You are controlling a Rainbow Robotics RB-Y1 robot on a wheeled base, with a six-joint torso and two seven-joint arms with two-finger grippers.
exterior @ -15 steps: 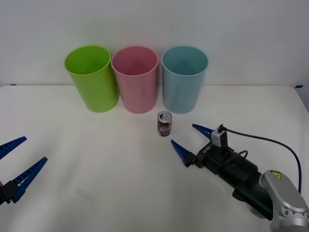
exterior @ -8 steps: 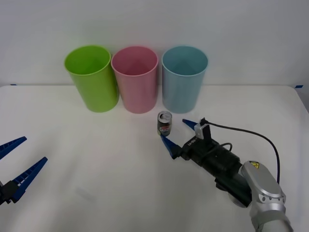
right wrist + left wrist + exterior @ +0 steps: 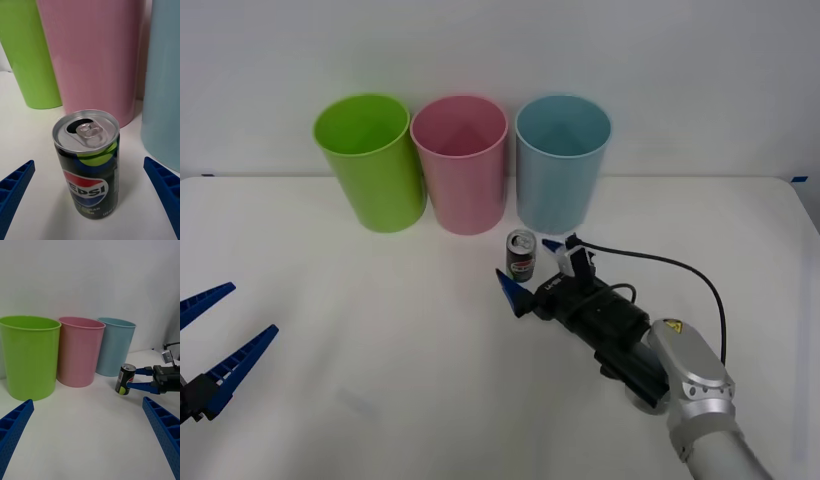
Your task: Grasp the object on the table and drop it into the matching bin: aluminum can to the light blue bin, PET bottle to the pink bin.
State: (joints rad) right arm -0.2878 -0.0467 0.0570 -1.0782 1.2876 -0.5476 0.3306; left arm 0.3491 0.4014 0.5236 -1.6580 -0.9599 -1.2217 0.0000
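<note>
Since a second ago, my right end effector [image 3: 530, 266] has been advancing; its spread fingers are now flanking the aluminum can [image 3: 521, 256] without touching. On the white tabletop [image 3: 380, 330], the light blue bin [image 3: 561, 165] and pink bin [image 3: 460, 165] are standing toward the far edge, the can standing upright just before them. My left end effector [image 3: 215, 345] is waiting spread near the left edge.

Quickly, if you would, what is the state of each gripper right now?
Left gripper: open, holding nothing, parked high at the table's left edge.
Right gripper: open, fingers either side of the aluminum can, not gripping it.
</note>
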